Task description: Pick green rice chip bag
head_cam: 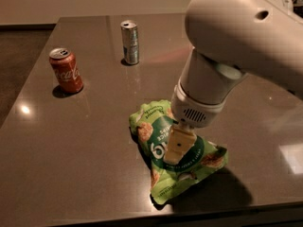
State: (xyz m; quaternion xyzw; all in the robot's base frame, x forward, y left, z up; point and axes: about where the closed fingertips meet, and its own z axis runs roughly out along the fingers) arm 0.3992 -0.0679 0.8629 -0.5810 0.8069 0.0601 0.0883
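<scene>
The green rice chip bag [156,131] lies crumpled on the dark table [85,145] near its front edge. It is light green with a dark green circle, white lettering and pictured tan chips. My gripper [173,156] hangs from the big white arm [236,37] and comes straight down onto the middle of the bag, its tan tip touching the dark green circle. The arm's wrist hides part of the bag's right upper side.
A red cola can [66,70] stands upright at the left of the table. A slim silver can [130,41] stands upright at the back middle. The table's front edge runs just below the bag.
</scene>
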